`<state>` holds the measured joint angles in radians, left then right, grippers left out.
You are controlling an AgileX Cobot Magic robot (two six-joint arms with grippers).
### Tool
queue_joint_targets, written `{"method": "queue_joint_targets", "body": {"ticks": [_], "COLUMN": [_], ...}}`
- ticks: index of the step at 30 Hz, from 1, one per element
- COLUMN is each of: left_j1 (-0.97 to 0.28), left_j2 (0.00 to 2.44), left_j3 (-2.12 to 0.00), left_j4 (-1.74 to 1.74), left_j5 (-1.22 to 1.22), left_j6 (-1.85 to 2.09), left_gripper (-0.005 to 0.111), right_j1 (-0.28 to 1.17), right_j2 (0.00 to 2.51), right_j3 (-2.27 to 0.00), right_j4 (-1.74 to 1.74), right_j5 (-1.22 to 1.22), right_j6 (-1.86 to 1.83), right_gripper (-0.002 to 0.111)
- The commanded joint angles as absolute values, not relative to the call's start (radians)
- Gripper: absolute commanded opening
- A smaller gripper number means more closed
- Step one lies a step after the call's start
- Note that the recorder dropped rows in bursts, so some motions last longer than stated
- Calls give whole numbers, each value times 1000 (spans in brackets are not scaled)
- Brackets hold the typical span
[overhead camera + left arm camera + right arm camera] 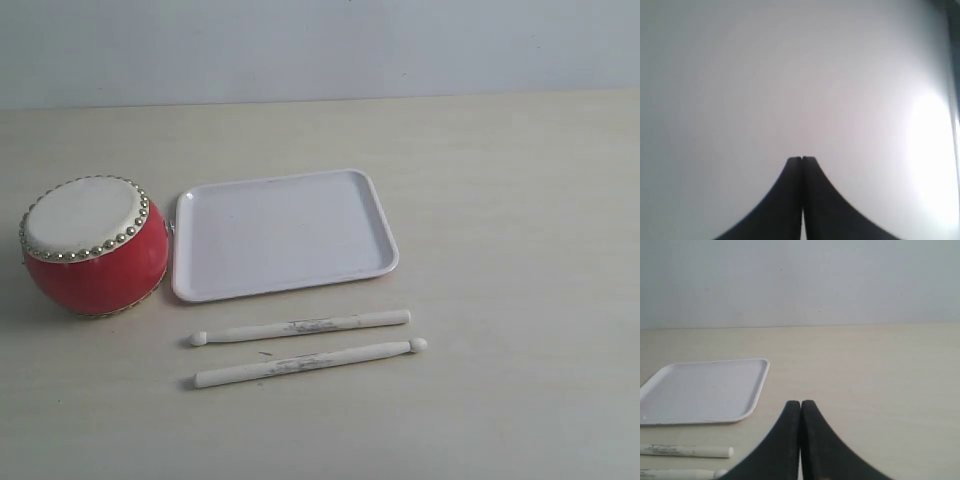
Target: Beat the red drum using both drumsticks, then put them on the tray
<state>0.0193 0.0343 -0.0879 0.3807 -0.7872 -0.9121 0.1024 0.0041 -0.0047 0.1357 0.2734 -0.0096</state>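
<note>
The red drum (pixel 95 245) with its cream studded skin sits at the table's left in the exterior view. To its right lies the white tray (pixel 283 234), with nothing in it. Two off-white drumsticks lie side by side in front of the tray: one (pixel 300 327) nearer it, the other (pixel 310 362) closer to the front edge. Neither arm shows in the exterior view. My left gripper (pixel 801 158) is shut and faces only a blank grey surface. My right gripper (pixel 800 402) is shut with nothing in it, above the table to the right of the tray (pixel 705 390) and the ends of both drumsticks (pixel 687 451).
A pale wooden tabletop (pixel 500 250) stretches to the right of the tray and sticks. A plain grey wall (pixel 320 45) rises behind the table's far edge.
</note>
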Motion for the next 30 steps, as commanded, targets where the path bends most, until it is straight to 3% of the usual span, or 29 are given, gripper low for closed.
{"method": "queue_joint_targets", "body": {"ticks": [1, 10, 30], "left_j1": [21, 21, 9], "left_j2": [119, 308, 652], "left_j3": [-149, -230, -471], "left_j4": [489, 575, 670], "left_j5": [-847, -1069, -1147], "left_j6": [-1013, -1062, -1164], "left_gripper": [0, 0, 0], "right_j1": [96, 96, 96], "right_j2": [0, 0, 0], "right_j3": [0, 0, 0], "right_j4": [133, 133, 133], "right_j5": [268, 268, 268], "right_j6": [-7, -7, -7], "right_gripper": [0, 0, 0]}}
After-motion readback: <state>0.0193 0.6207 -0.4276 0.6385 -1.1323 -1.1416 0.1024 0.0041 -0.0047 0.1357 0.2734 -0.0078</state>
